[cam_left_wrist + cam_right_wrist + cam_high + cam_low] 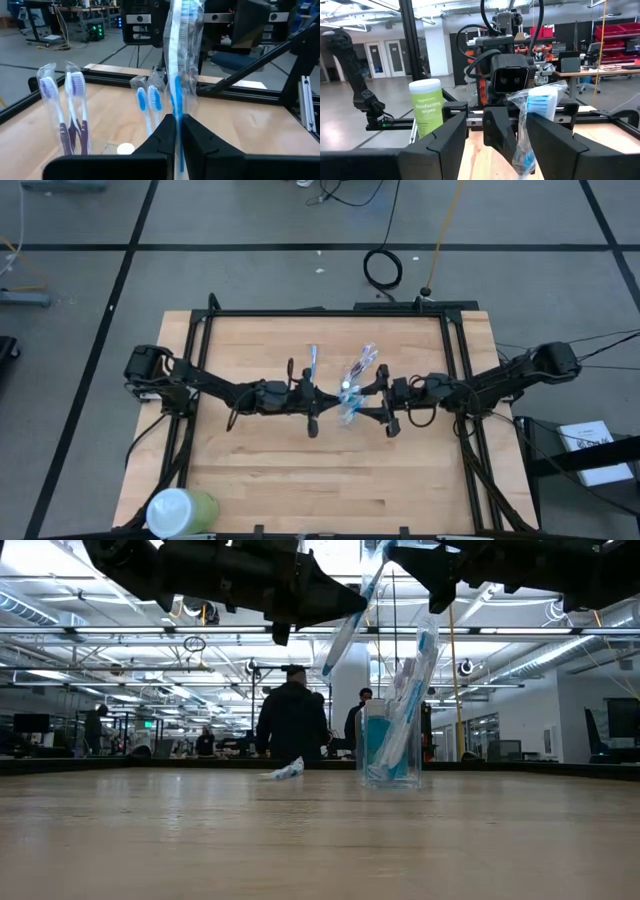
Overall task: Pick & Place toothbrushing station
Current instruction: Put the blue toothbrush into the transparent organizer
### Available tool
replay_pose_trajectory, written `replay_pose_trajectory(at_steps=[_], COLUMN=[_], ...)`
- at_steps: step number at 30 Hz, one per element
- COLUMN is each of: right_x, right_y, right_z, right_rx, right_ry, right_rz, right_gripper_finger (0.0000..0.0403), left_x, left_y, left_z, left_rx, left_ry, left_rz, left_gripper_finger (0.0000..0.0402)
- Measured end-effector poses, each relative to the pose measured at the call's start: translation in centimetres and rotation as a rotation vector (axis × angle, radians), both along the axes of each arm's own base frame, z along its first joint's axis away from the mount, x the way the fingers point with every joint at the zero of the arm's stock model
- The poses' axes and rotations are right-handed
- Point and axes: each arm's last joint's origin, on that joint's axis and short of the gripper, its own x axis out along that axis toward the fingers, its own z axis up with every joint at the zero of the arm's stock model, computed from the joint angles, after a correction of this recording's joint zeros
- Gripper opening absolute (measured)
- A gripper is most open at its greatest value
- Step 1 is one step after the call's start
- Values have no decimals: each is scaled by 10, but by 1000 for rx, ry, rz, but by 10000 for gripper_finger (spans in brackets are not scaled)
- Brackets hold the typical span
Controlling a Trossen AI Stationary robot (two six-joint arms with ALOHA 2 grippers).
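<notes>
Brush (176, 75) in crinkly clear wrap sits pinched upright between left fingers (172, 142), held above the worktop (260, 480) beside the cup (390, 745), likely for dropping in. Right fingers (487, 142) spread, hovering around the held brush's upper part, above wrapped brushes (532, 115) leaning in that clear plastic cup mid-worktop.

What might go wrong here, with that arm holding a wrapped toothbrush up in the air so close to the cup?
The left gripper pinches the wrapped toothbrush only near its lower end, so it may swing or slip. The clear cup already holds several brushes, so lowering another in could snag them or tip it. The right gripper sits close by, so the arms might bump.
</notes>
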Motion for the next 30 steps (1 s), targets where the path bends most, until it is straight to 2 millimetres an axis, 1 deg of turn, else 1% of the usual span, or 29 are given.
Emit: replay_pose_trajectory(at_steps=[6, 11, 15, 18, 21, 30], right_x=[-3, -10, -15, -15, -13, -5], right_y=[0, -2, -4, -6, -6, -5], right_z=[0, 3, 9, 9, 11, 5], right_rx=[-4, 37, 19, -1, 5, 4], right_ry=[41, 91, 70, 63, 30, 9], right_rz=[5, -4, -52, -90, -90, -88], right_gripper_finger=[201, 201, 201, 201, 201, 201], left_x=[-1, -3, -4, -4, -3, -2], left_y=[-5, -6, -7, -6, -7, -4], left_z=[0, 9, 11, 10, 7, 4], left_rx=[45, 62, 67, 47, 30, 27], left_ry=[2, -24, -28, -23, -15, -5], left_rz=[-14, -20, -42, -41, -40, -28], left_gripper_finger=[11, 13, 11, 11, 13, 11])
